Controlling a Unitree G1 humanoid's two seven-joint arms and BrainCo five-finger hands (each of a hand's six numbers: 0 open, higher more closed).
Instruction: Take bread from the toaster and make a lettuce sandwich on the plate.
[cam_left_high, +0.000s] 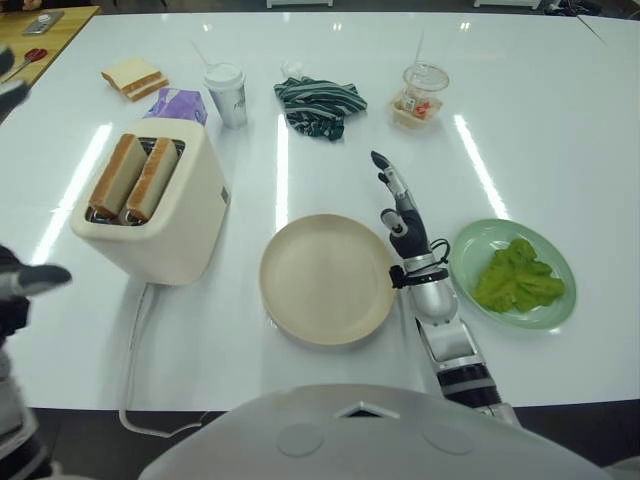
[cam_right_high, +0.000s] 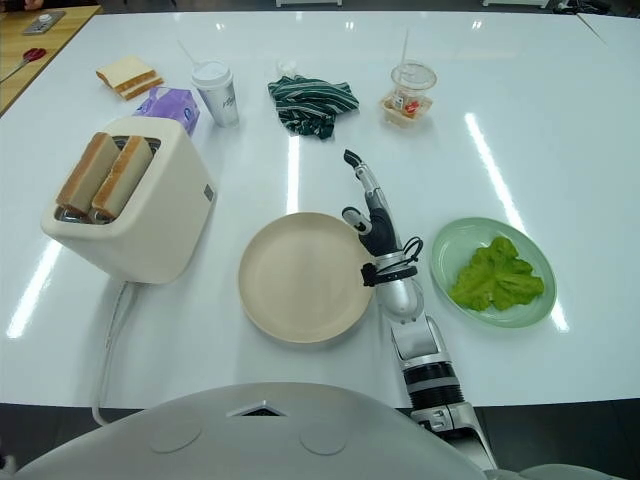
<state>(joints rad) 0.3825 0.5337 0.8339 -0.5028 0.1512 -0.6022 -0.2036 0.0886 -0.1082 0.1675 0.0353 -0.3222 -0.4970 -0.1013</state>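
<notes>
A cream toaster (cam_left_high: 160, 220) stands at the left of the white table with two slices of bread (cam_left_high: 135, 178) upright in its slots. An empty beige plate (cam_left_high: 325, 282) lies in the middle near me. To its right, a green plate (cam_left_high: 478, 240) holds a lettuce leaf (cam_left_high: 517, 275). My right hand (cam_left_high: 400, 205) is open, fingers stretched forward, by the beige plate's right rim between the two plates, holding nothing. My left hand (cam_left_high: 35, 280) shows at the left edge, left of the toaster and apart from it.
At the back stand a stack of bread slices (cam_left_high: 133, 77), a purple packet (cam_left_high: 176, 103), a lidded paper cup (cam_left_high: 227, 93), a striped green cloth (cam_left_high: 320, 105) and a clear plastic cup (cam_left_high: 422, 95). The toaster's cord (cam_left_high: 133, 350) runs toward the table's front edge.
</notes>
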